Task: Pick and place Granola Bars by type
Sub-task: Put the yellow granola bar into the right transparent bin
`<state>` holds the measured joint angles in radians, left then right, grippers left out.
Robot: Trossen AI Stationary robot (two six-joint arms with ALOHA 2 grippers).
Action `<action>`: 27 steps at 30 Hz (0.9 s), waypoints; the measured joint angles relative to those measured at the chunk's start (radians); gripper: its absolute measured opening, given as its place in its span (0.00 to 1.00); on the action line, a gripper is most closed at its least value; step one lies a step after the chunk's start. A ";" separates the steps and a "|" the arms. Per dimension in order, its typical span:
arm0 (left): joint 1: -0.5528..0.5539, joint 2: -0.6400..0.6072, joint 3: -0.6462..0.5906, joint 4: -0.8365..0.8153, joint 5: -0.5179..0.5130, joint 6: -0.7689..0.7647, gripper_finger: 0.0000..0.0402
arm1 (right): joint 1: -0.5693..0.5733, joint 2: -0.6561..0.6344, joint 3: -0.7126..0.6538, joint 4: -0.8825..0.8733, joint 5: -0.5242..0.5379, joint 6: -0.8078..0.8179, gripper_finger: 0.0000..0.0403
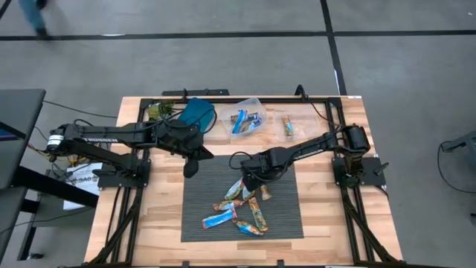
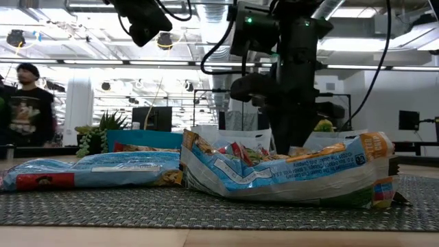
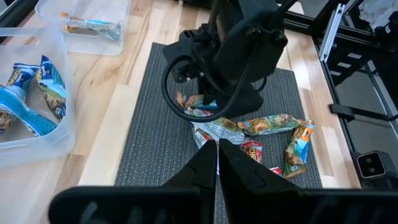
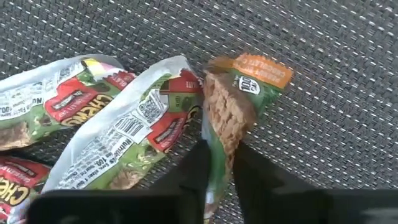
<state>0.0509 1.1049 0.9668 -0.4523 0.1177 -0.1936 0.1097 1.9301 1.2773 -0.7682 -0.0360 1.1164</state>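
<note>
Bars piled on mat mid-table; some in bins. Right gripper low, jaws clamped on green bar at its edge. Left gripper hovers, jaws together. Bars light, crinkly, slippery; pinch across wrapper middle.

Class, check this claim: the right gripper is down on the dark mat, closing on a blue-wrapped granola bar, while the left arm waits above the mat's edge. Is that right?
Not quite. The right gripper is down on the dark mat, but the granola bar between its fingers has a green and orange wrapper, not blue, as the right wrist view shows. The left gripper does wait above the mat's edge.
</note>
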 joint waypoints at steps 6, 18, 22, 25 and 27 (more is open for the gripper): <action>0.000 0.000 0.000 0.076 -0.001 0.000 0.02 | -0.015 0.000 0.064 -0.021 0.007 -0.084 0.03; 0.007 0.003 0.000 0.152 -0.081 -0.036 0.02 | -0.254 -0.276 0.117 -0.332 0.298 -0.283 0.01; 0.037 0.024 0.005 0.167 -0.075 -0.080 0.02 | -0.386 -0.384 0.088 -0.416 0.354 -0.358 0.02; 0.066 0.070 0.057 0.091 -0.076 -0.091 0.02 | -0.491 -0.433 0.066 -0.442 0.357 -0.423 0.03; 0.084 0.122 0.120 0.056 -0.077 -0.064 0.02 | -0.556 -0.447 0.056 -0.428 0.357 -0.467 0.04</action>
<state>0.1351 1.2269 1.0866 -0.3959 0.0406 -0.2581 -0.4468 1.4829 1.3328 -1.1964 0.3208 0.6490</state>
